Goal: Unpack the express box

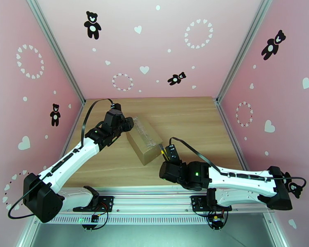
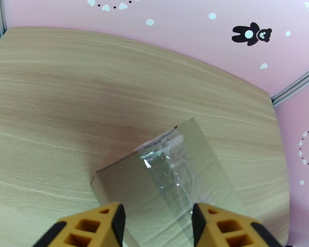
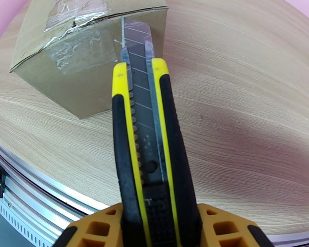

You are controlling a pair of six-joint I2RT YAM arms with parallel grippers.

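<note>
Centre-left, my left gripper (image 1: 125, 124) hangs half-open and empty over the far end of the express box (image 1: 144, 138), mid-frame. Right of it, my right gripper (image 1: 169, 156) clamps the utility knife (image 3: 144, 132), blade tip at the taped edge. I judge this the cutting step, and the next move needs a shallow, steady draw along the seam.

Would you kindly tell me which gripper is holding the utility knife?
The right gripper: it clamps the yellow-black utility knife, blade at the express box; the left gripper holds no tool.

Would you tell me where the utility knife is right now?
In the right wrist view, the utility knife is held by the right gripper, its blade tip at the express box's taped near end.
</note>
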